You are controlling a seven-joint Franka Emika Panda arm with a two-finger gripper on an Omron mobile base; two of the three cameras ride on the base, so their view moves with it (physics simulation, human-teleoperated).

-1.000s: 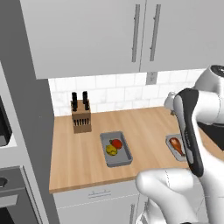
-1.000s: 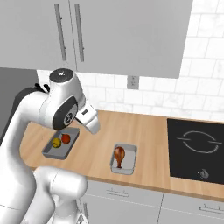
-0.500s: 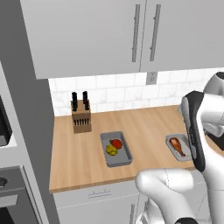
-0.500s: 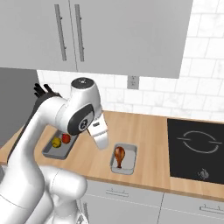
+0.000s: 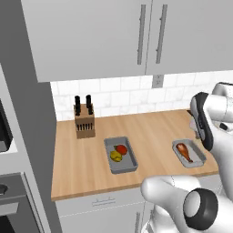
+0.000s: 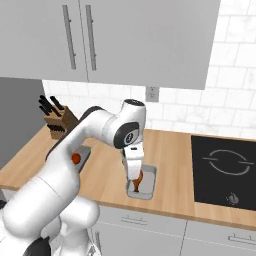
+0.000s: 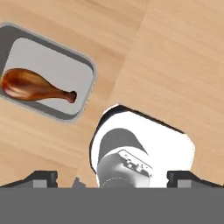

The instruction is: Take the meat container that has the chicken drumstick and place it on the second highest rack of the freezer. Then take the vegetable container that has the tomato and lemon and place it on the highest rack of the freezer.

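The meat container is a shallow light-grey tray on the wooden counter, at the upper left of the hand view, with the chicken drumstick lying in it. My gripper is open and empty, its tips wide apart, and it hangs above and just beside that tray. From the right base view the hand points down over the meat container. Further left stands the darker vegetable container holding the tomato and the lemon. The meat container is at the counter's right. The freezer is out of view.
A knife block stands at the back left of the counter. A black cooktop lies to the right of the meat tray. Wall cabinets hang above. A tall grey panel borders the counter on the left.
My arm has swung from above the vegetable container to the right, and the hand now points down over the meat container. The trays have not moved. The gripper has stayed open.
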